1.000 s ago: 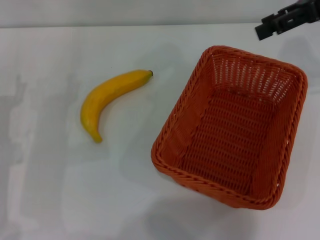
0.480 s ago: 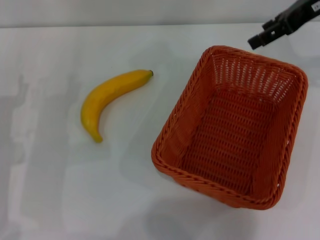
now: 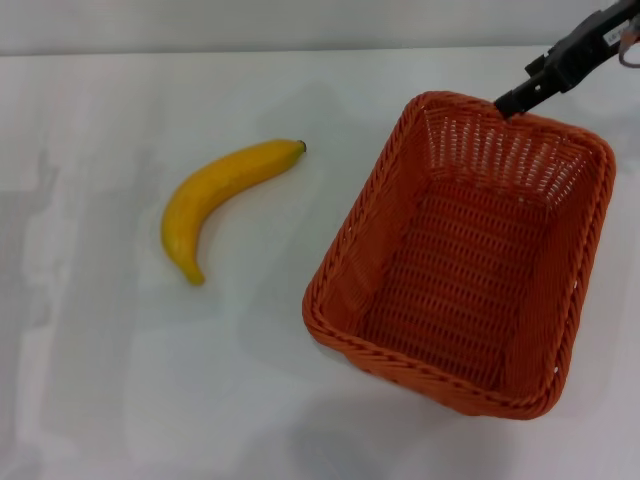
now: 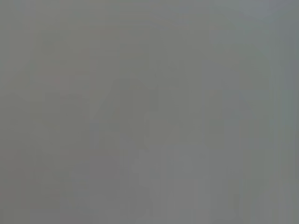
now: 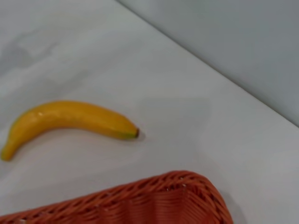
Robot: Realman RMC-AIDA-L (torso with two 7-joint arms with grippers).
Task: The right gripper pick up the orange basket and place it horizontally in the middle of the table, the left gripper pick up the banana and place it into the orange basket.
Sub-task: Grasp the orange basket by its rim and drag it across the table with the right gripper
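The orange basket sits empty on the right half of the white table, turned at a slant; part of its braided rim shows in the right wrist view. The yellow banana lies on the table to the basket's left, dark tip toward the far side; the right wrist view shows this banana too. My right gripper reaches in from the far right corner, its black tip just at the basket's far rim. The left gripper is out of view; its wrist view shows only plain grey.
The table's far edge meets a grey wall. Bare tabletop lies in front of the banana and between banana and basket.
My right gripper has come down and leftward from the far right corner until its tip is at the basket's far rim. Basket and banana have not moved.
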